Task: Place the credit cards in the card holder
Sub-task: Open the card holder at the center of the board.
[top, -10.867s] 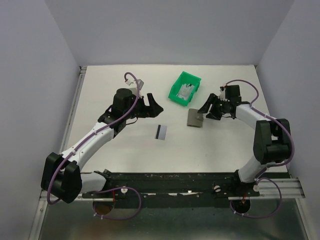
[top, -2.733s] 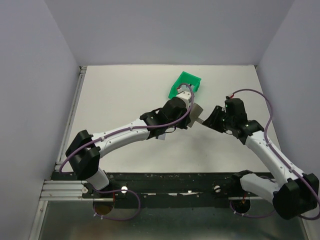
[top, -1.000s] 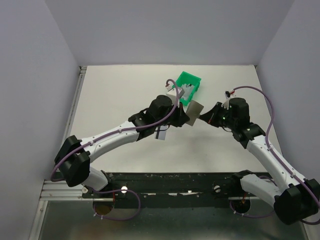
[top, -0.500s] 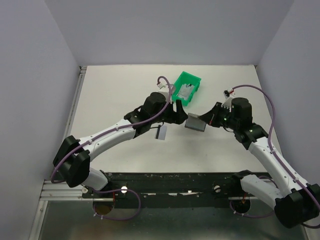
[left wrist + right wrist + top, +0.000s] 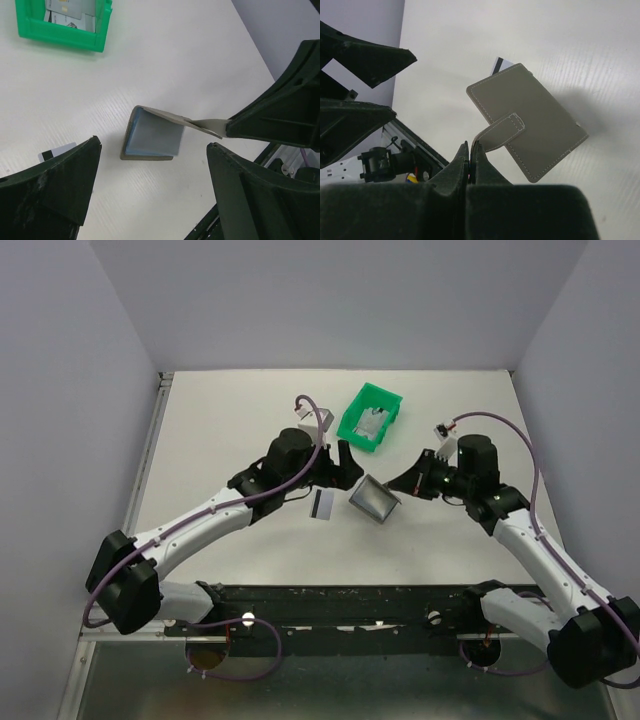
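The right gripper (image 5: 404, 484) pinches one edge of the card holder (image 5: 374, 499), which hangs tilted over mid-table. The left gripper (image 5: 348, 470), jaws spread, is just beside it. One credit card (image 5: 322, 503) lies flat nearby (further credit cards (image 5: 373, 426) sit in the green bin (image 5: 357, 440)).

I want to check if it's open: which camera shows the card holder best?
Left wrist: the card holder faces it half open, blue-grey inside visible. Right wrist shows only its grey-brown outside; the top view shows it small.
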You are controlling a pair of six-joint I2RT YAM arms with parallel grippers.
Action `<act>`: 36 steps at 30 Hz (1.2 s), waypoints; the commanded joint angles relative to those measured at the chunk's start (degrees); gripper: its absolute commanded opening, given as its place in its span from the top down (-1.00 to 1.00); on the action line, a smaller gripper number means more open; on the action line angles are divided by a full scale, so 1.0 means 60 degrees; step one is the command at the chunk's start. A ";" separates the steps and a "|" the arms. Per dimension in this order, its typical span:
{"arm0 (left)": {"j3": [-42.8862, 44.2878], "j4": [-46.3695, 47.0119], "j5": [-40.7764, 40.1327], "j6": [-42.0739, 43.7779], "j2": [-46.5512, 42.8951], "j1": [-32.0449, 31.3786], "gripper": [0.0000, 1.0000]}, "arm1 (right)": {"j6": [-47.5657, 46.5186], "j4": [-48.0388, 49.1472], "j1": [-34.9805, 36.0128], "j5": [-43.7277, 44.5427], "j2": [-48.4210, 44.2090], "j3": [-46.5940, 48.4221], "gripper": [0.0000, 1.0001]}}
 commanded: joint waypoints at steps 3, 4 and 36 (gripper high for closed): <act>-0.0749 0.0170 0.0360 -0.0341 -0.0597 0.0454 -0.98 | 0.0760 0.0919 0.0003 -0.1128 0.0280 -0.0351 0.99; -0.0836 0.0139 0.0389 -0.0414 -0.0640 0.0454 -0.98 | 0.0819 0.1080 0.0003 -0.1201 0.0236 -0.0351 0.99; -0.4353 1.0024 0.3700 -0.5643 -0.0539 0.1567 -0.61 | 0.2430 -0.0003 0.0003 -0.3223 -0.0672 0.3413 0.99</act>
